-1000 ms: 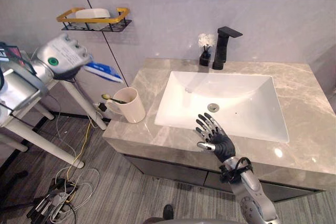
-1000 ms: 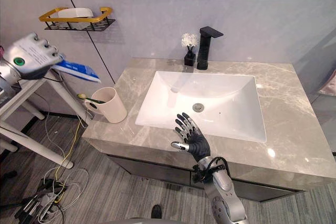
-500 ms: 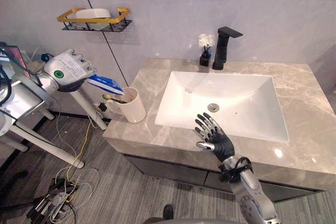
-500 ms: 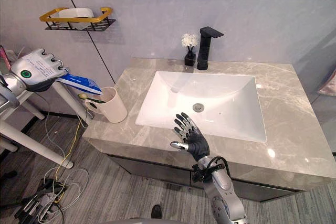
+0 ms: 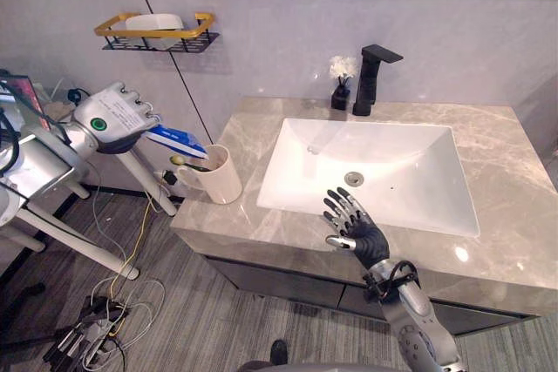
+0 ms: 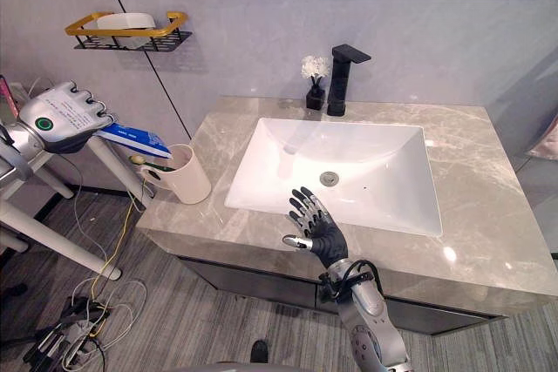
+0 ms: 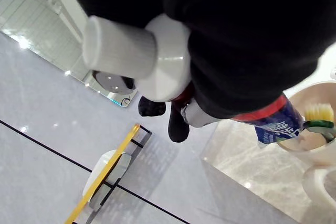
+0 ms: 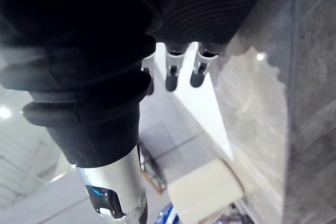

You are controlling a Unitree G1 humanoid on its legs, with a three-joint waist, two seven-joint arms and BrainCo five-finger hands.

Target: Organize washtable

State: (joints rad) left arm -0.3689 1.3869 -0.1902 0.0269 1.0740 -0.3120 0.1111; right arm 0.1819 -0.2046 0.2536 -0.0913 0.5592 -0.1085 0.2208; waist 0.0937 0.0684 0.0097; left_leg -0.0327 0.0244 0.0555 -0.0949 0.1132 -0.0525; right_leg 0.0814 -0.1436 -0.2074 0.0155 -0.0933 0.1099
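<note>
Left robot hand curls round a toothpaste tube, its tip just beyond the fingers above the cup; misaimed, it could topple the cup; right robot hand hovers spread.

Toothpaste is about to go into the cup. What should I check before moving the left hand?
1. Grip: left hand curled round the toothpaste tube: ok.
2. Aim: the tube's flat end is at the mouth of the cup: ok; past the rim or just above it: cannot tell.
3. Cup upright near the left front corner of the counter: ok.
4. Room beside the toothbrush in the cup: cannot tell.
5. Right hand open by the counter's front edge, apart from the cup: ok.
</note>
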